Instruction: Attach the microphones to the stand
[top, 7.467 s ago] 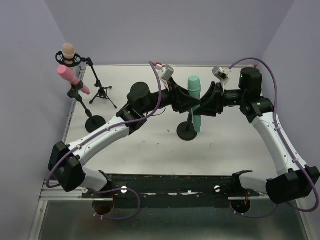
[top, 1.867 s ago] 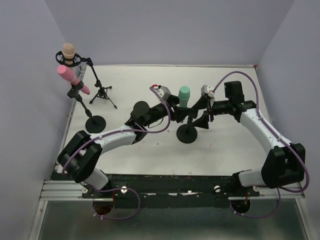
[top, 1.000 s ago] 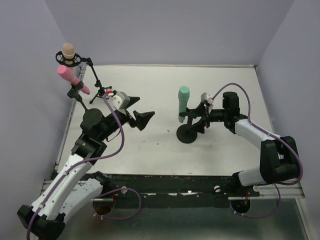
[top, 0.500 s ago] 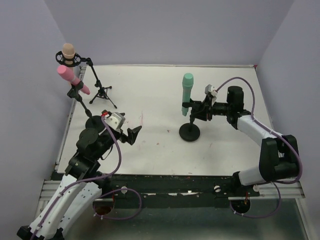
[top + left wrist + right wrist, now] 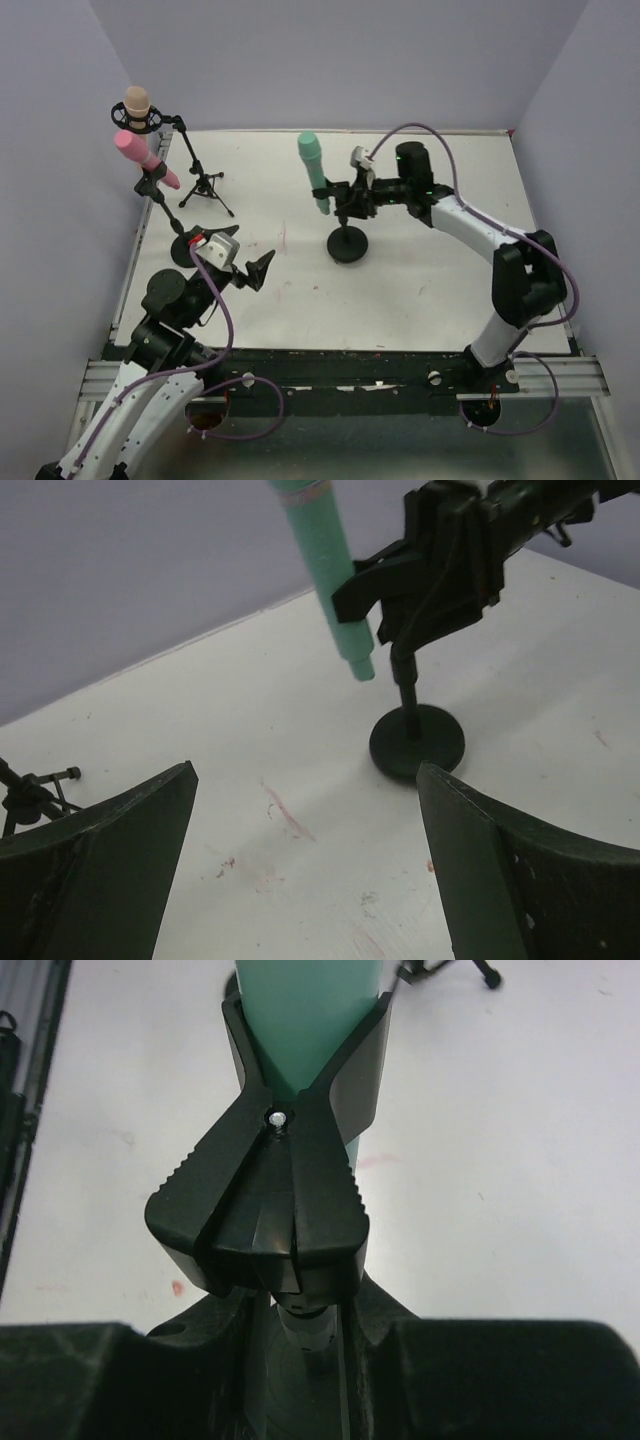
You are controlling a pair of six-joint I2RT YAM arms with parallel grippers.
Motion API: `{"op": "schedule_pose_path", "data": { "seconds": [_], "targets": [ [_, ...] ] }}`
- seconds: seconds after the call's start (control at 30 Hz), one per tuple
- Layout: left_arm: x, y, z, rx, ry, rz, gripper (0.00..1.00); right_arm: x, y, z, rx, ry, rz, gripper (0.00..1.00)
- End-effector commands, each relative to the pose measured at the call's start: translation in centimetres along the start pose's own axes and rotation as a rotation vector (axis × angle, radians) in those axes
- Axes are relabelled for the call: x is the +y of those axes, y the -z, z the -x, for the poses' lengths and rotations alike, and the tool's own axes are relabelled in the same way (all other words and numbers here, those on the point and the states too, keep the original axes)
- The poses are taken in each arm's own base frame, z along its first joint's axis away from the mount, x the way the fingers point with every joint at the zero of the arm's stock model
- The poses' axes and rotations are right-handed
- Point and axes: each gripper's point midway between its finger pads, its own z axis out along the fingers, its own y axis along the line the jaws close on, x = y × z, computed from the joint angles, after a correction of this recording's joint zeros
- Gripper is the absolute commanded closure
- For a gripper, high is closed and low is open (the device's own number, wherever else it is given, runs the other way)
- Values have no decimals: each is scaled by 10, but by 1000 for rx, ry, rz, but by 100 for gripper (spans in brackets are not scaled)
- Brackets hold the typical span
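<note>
- The teal microphone (image 5: pixel 314 172) sits tilted in the clip (image 5: pixel 270 1200) of a round-based stand (image 5: pixel 347 246) on the desk (image 5: pixel 430 290).
- The right gripper (image 5: pixel 352 196) is clamped on that stand's post, under the clip.
- The left gripper (image 5: pixel 305 772) hangs wide open, well apart.
</note>
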Motion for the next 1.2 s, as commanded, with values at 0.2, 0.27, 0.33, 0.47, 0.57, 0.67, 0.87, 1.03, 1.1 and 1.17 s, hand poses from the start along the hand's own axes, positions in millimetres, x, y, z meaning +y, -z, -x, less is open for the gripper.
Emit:
{"op": "schedule_pose_path", "data": {
  "seconds": [0.2, 0.27, 0.33, 0.47, 0.57, 0.67, 0.87, 1.03, 1.1, 1.17],
  "targets": [
    [30, 37, 14, -153, -20, 200, 1, 10, -189, 60, 28, -19, 204, 85],
    [33, 40, 12, -140, -21, 215, 1, 7, -211, 66, 18, -22, 206, 85],
    [36, 42, 12, -138, -18, 236, 1, 5, -226, 71, 2, -11, 190, 84],
    [35, 41, 11, -144, -20, 228, 1, 12, -242, 62, 10, -6, 190, 82],
    [33, 39, 11, -134, -19, 216, 1, 18, -247, 48, 30, -28, 212, 81],
    [32, 39, 12, -136, -17, 210, 1, 23, -247, 37, 48, -52, 231, 80],
    [30, 39, 12, -137, -16, 202, 1, 31, -241, 30, 69, -69, 258, 78],
    [30, 39, 12, -135, -13, 198, 1, 38, -236, 21, 88, -78, 275, 75],
    [29, 40, 13, -140, -13, 196, 1, 38, -234, 20, 90, -77, 274, 74],
    [29, 40, 14, -146, -12, 195, 1, 37, -231, 22, 88, -77, 276, 72]
  ]
}}
